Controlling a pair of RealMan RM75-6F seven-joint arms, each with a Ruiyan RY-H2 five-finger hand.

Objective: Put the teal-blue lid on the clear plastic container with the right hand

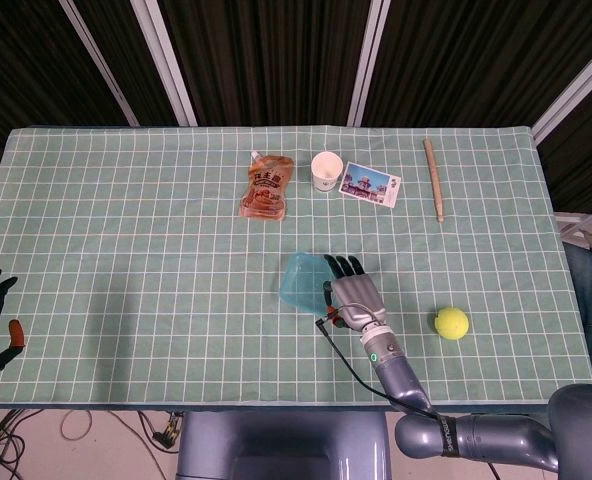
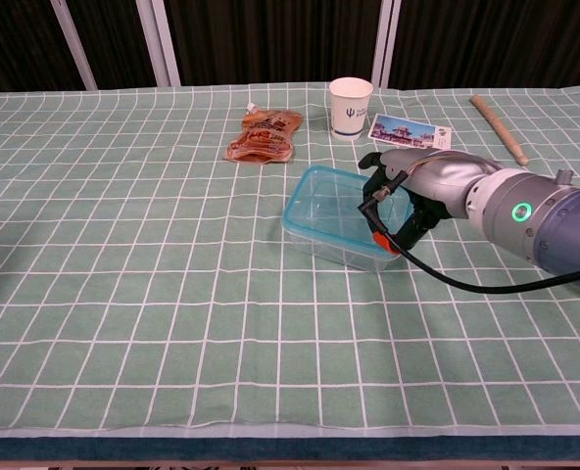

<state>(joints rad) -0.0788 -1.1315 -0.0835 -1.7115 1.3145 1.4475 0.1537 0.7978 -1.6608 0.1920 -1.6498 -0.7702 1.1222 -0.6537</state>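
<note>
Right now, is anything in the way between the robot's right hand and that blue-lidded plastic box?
Nothing visible. The right hand is already at the clear plastic container, at its right end, and the teal-blue lid appears to sit on top.

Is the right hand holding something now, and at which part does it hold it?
The right hand lies against the right end of the lidded clear container, fingers over the teal rim. It grips the container there.
</note>
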